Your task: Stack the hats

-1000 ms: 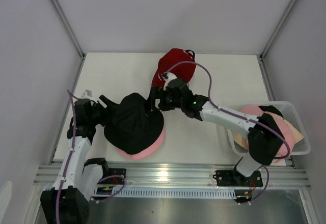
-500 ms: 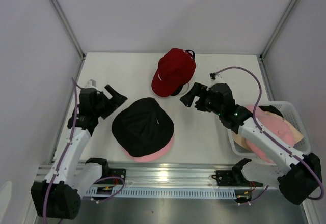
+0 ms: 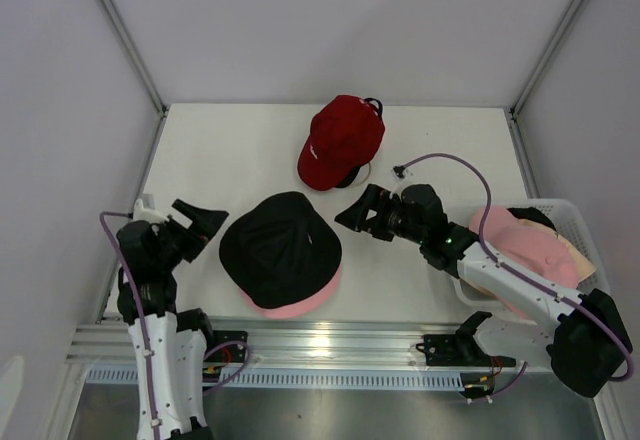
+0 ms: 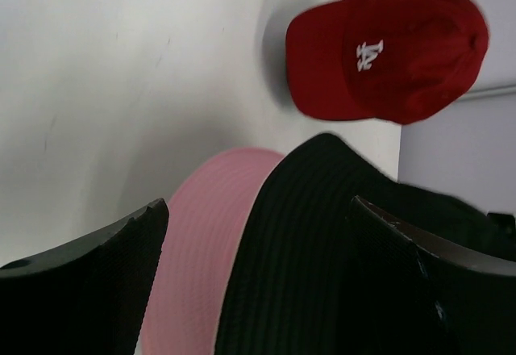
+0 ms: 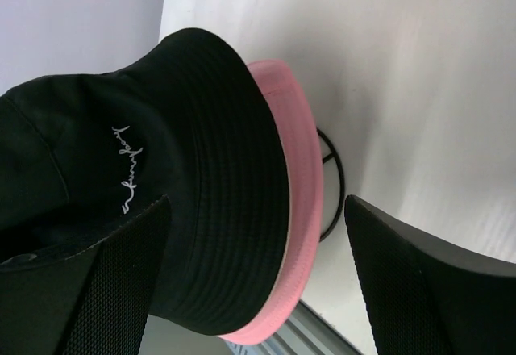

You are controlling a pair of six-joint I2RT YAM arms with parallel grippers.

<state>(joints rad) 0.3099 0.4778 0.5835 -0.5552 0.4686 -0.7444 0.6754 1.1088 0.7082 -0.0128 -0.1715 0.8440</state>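
A black bucket hat (image 3: 280, 248) lies on top of a pink bucket hat, whose brim (image 3: 300, 305) shows along the near edge. A red cap (image 3: 340, 140) sits behind them, and a black strap pokes out from under it. My left gripper (image 3: 200, 222) stands open just left of the stack, touching nothing. My right gripper (image 3: 355, 215) is open to the right of the stack, apart from it. The left wrist view shows the black hat (image 4: 322, 250), the pink brim (image 4: 201, 242) and the red cap (image 4: 387, 52) beyond the open left gripper (image 4: 258, 204). The right wrist view shows the black hat (image 5: 161, 129) and the pink brim (image 5: 302, 194) beyond the empty right gripper (image 5: 258, 202).
A white mesh basket (image 3: 585, 222) stands at the right edge and holds a pink hat (image 3: 525, 245) with black and cream fabric beside it. A thin black loop (image 5: 337, 185) lies on the table next to the pink brim. White walls close in the table on three sides.
Both grippers have let go of the black hat, which now lies flat on the pink one. The left arm has pulled back to the near left. The right gripper swung away right.
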